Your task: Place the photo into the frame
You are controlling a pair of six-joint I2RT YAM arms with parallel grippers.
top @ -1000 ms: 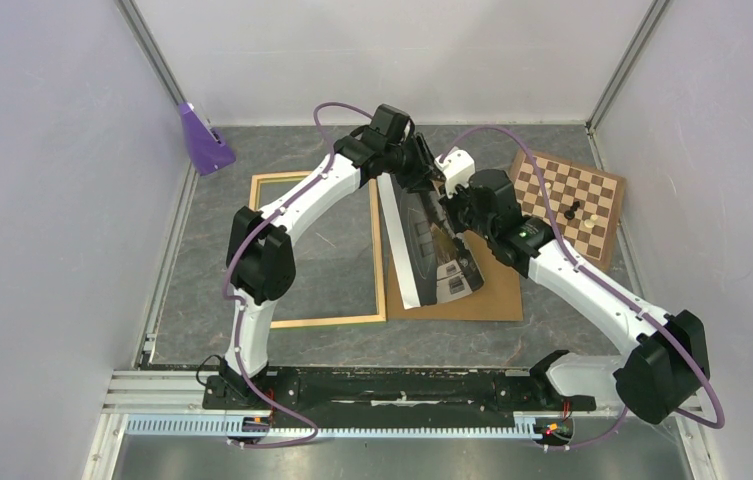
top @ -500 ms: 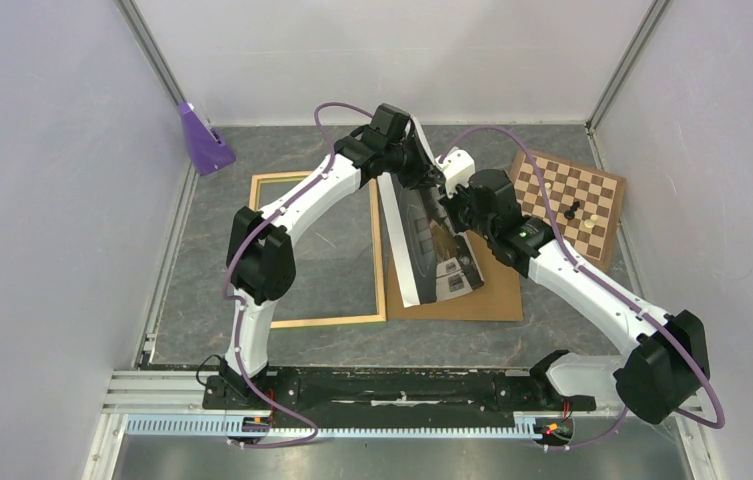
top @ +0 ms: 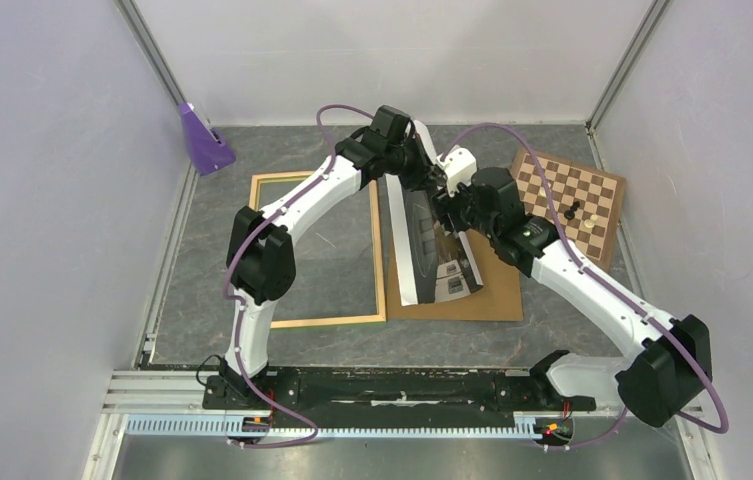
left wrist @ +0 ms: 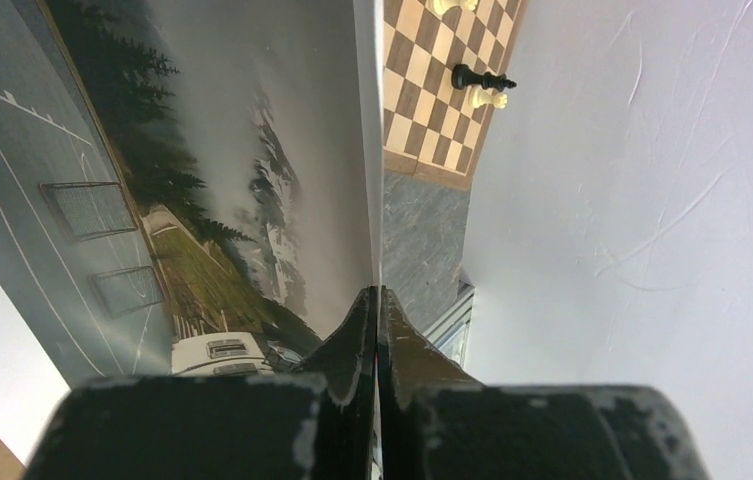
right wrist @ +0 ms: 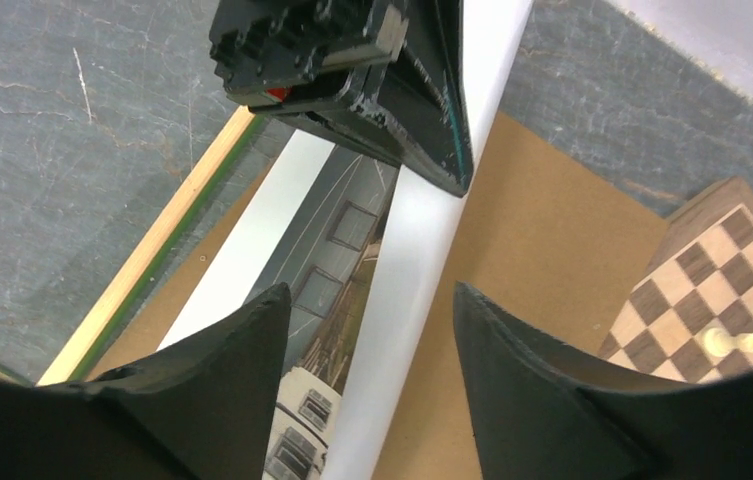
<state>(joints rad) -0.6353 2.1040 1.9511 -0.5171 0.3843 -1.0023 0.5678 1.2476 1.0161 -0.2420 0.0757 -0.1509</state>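
Observation:
The photo (top: 434, 255) leans over the brown hardboard panel, its far end raised and its near end resting down. My left gripper (top: 424, 176) is shut on the photo's right white edge; in the left wrist view the jaws pinch that edge (left wrist: 377, 296) and the dark print (left wrist: 212, 150) runs away from them. My right gripper (top: 450, 206) hangs open just beside the photo, and its fingertips straddle the white strip (right wrist: 370, 296) without touching it. The frame (top: 380, 262) lies flat to the left of the photo, pale wood up, with a green lip (right wrist: 152, 250).
A brown hardboard panel (top: 497, 296) lies under the photo. The chessboard (top: 582, 190) with three small pieces (left wrist: 479, 80) sits at the back right. A purple block (top: 202, 140) stands in the back left corner. Walls close in on three sides.
My left gripper has closed on the photo's right edge. My right gripper has let go of the photo and opened. The photo has tilted slightly steeper.

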